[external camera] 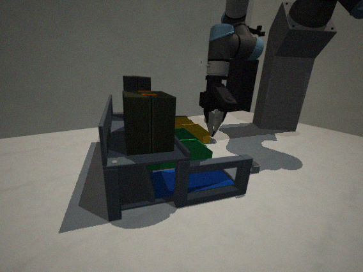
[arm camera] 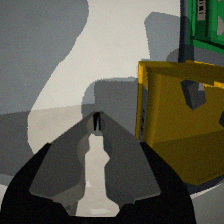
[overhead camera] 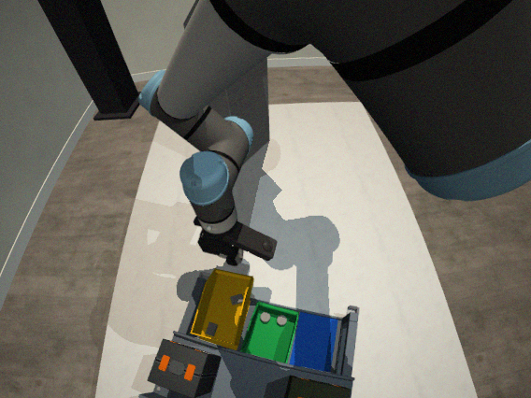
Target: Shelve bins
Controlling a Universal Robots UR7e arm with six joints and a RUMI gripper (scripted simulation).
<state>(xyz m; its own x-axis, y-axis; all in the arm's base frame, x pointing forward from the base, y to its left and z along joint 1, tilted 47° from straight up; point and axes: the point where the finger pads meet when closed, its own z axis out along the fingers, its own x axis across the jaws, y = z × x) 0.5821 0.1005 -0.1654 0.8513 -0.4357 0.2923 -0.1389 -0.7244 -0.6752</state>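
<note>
Exterior view shows the dark shelf (external camera: 110, 179) holding the blue bin (external camera: 192, 180) and green bin (external camera: 195, 148) in its slots, while the yellow bin (overhead camera: 223, 305) sits skewed at the far end, only partly in. It looks rigid and light (loose parts inside may slide), best nudged at its outer wall. Beside that wall, the gripper (external camera: 214, 129) hangs fully closed, empty.

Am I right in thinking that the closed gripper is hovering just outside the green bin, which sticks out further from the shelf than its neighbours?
Not quite: the bin is yellow, not green. In the top view the closed gripper hovers just outside the yellow bin, which sticks out further from the shelf than the green bin beside it.
</note>
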